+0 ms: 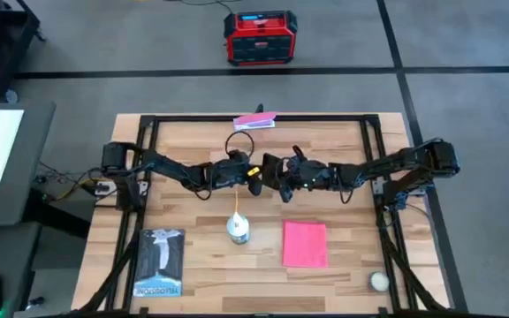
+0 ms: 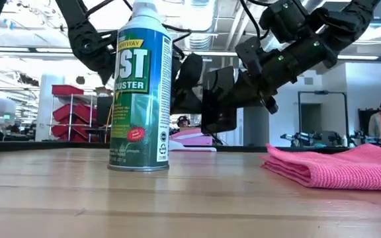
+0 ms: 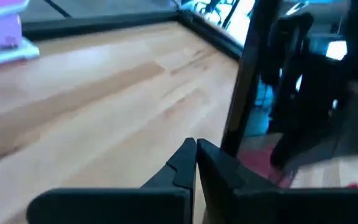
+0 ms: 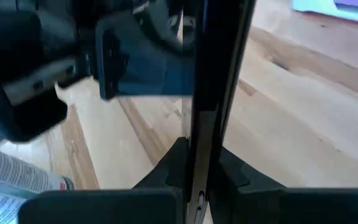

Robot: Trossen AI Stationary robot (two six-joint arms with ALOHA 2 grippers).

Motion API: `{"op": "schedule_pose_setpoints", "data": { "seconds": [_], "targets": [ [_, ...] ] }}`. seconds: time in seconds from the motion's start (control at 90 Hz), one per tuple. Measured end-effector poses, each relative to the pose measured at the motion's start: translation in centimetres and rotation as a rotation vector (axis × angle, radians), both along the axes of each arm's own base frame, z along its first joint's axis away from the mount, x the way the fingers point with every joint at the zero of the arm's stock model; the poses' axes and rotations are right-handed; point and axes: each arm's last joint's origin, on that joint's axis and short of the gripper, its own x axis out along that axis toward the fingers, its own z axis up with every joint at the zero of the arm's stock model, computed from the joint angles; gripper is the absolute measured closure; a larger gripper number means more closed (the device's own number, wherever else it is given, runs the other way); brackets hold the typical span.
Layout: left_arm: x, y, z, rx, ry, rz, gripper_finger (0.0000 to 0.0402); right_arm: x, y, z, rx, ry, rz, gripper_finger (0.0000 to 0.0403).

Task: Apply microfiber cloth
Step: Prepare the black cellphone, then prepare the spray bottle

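Observation:
The pink microfiber cloth (image 1: 305,244) lies flat and folded on the table's near right part, and also shows in the low view (image 2: 349,165). No gripper touches it. Both arms meet above the table's middle. My right gripper (image 1: 281,177) is shut on a black phone (image 4: 219,74), seen as a dark slab in the low view (image 2: 218,106). My left gripper (image 3: 196,155) is shut with nothing between its fingers, close beside the phone (image 3: 244,81) on its left. My right gripper pinches the phone between its two fingers, one on each broad face, at the end nearest the wrist (image 4: 197,155). The fingers come level from the table's right and lie along the phone. The phone stands on edge, lifted clear of the table.
A green-and-white duster can (image 1: 238,228) stands upright near the table's middle front, left of the cloth. A magazine (image 1: 159,262) lies at the near left and a white ball (image 1: 378,281) at the near right. A pink-and-white flat item (image 1: 254,121) rests at the far edge.

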Motion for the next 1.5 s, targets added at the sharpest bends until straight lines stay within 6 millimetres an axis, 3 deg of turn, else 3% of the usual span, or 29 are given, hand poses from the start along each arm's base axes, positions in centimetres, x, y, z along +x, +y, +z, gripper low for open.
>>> {"op": "schedule_pose_setpoints", "data": {
  "seconds": [0.133, 0.278, 0.378, 0.644, 0.833, 1.122, 1.333, 1.5],
  "targets": [
    [-0.2, -0.8, -0.3, 0.016, 0.023, -0.013, 0.0401, 0.0, 0.1, 0.0, -0.002, -0.001, -0.001, 0.0389],
    [-0.9, -0.7, 0.3, 0.145, 0.124, -0.07, 0.0402, 0.1, 0.2, 0.3, -0.04, -0.022, -0.025, 0.0389],
    [-2.1, 0.0, 2.3, 0.21, 0.193, -0.097, 0.0402, 0.0, 0.2, 1.1, -0.066, -0.048, -0.044, 0.0389],
    [-7.3, 0.0, 10.4, 0.42, 0.196, -0.11, 0.0402, -1.1, 0.3, 3.9, -0.141, -0.117, 0.006, 0.0389],
    [-11.2, -0.5, 13.5, 0.482, 0.21, -0.114, 0.0402, -1.6, -0.6, 5.1, -0.122, -0.17, 0.126, 0.0389],
    [-14.8, -1.4, 14.2, 0.431, 0.294, -0.061, 0.0402, -0.9, -1.0, 4.6, -0.122, -0.143, 0.143, 0.0389],
    [-14.7, -4.9, 12.8, 0.353, 0.344, -0.127, 0.0402, -0.9, -1.2, 4.6, -0.137, -0.139, 0.142, 0.0389],
    [-15.3, -8.0, 11.8, 0.352, 0.371, -0.053, 0.0402, -1.1, -1.7, 4.3, -0.141, -0.103, 0.131, 0.0389]
  ]
}}
